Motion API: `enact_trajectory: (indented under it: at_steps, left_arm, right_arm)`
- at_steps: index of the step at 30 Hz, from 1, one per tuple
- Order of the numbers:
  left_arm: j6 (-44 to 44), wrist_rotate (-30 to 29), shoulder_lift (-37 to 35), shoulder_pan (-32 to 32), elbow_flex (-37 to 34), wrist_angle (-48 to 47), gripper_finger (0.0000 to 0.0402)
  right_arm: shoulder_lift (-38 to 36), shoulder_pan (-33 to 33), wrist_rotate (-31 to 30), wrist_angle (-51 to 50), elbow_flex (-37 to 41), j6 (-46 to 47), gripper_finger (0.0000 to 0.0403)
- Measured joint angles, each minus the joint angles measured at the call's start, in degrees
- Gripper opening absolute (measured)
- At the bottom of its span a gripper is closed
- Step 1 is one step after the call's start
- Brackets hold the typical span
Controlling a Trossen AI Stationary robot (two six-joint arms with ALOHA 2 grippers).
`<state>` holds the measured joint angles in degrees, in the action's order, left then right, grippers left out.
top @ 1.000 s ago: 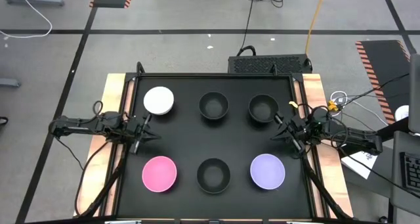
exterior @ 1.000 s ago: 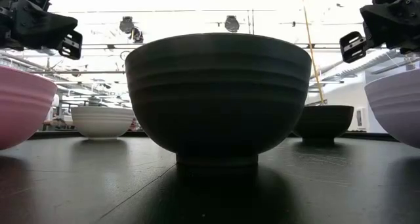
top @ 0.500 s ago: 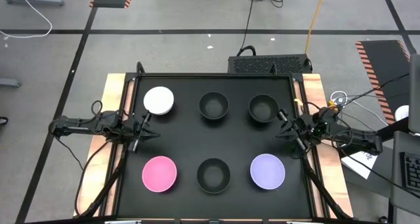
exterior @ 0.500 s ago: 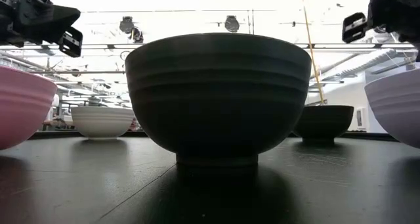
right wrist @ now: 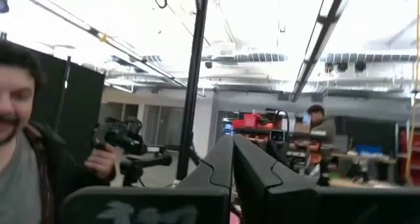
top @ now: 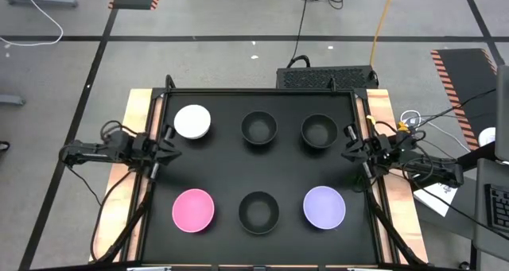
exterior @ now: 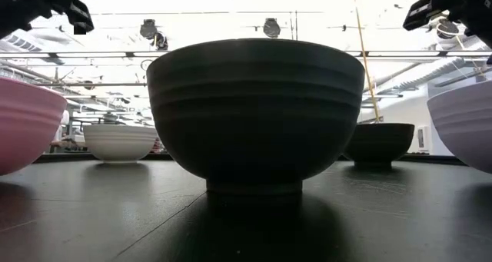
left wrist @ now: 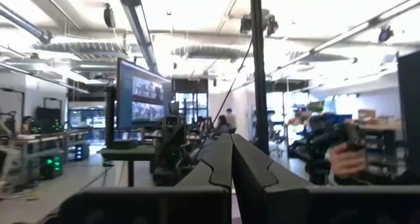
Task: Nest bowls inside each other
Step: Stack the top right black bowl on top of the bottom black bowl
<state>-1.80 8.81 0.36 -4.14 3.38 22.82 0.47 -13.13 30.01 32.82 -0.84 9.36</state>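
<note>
Six bowls stand on their bases on the black table top. On the far row are the white bowl [top: 192, 121] and two black bowls [top: 258, 128] [top: 318, 131]. On the near row are the pink bowl [top: 193, 209], a third black bowl [top: 258, 210] and the lavender bowl [top: 324, 207]. My left gripper [top: 165, 149] hovers at the table's left edge, near the white bowl; its fingers [left wrist: 216, 165] are shut on nothing. My right gripper [top: 347, 150] hovers at the right edge beside a black bowl, also shut on nothing [right wrist: 231, 159]. Both are raised above bowl height [exterior: 54, 1] [exterior: 442, 4].
Wooden side strips [top: 137, 112] [top: 380, 112] flank the black top. A dark box [top: 326, 77] sits behind the far edge, and cables [top: 409, 120] lie to the right. A person [right wrist: 26, 138] holding a dark device stands in the room beyond.
Both grippers have risen and drawn back from the middle of the table. The left one moved toward the left and far edges, the right one toward the right and far edges. The bowls have stayed where they were.
</note>
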Motion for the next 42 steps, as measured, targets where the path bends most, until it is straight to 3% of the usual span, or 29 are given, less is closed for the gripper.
enact_trajectory:
  at_steps: [4, 8, 10, 13, 16, 25, 31, 38, 42]
  left_arm:
    - [1.46, 0.18, 0.00, 0.00, 0.13, 1.06, 0.0006]
    - [7.89, -1.64, 0.02, 0.02, 2.99, -9.33, 0.0006]
    - [9.29, -7.43, 0.01, 0.04, 5.95, -17.10, 0.0006]
    - [8.86, -17.13, 0.02, 0.04, 10.58, -26.35, 0.0015]
    - [6.29, -25.29, 0.07, 0.06, 15.36, -31.24, 0.0037]
    - [5.27, -29.61, 6.53, 0.05, 19.69, -34.25, 0.0120]
    - [9.88, -30.96, 10.59, 0.04, 19.71, -30.09, 0.0146]
    - [12.98, -29.28, 10.38, 0.04, 19.78, -25.97, 0.0147]
    - [12.71, -26.84, 10.62, 0.04, 19.76, -28.26, 0.0147]
  right_arm:
    - [0.04, 0.00, -0.01, -0.49, 0.00, 2.69, 0.0004]
    - [0.04, -0.05, -0.96, -0.52, -0.26, -0.20, 0.0004]
    - [0.26, -0.78, -6.20, -5.10, -2.38, -1.62, 0.0004]
    - [2.71, -3.07, -17.19, -26.32, -9.06, -3.27, 0.0009]
    - [7.48, -5.25, -27.95, -40.29, -17.58, -4.23, 0.0027]
    - [29.18, -9.54, -37.27, -64.79, -35.95, 4.35, 0.0121]
    - [40.34, -13.45, -37.87, -67.84, -41.20, 3.25, 0.0167]
    - [44.00, -19.10, -37.69, -67.79, -41.82, -0.71, 0.0170]
    - [43.87, -22.94, -37.69, -67.65, -41.83, -1.50, 0.0168]
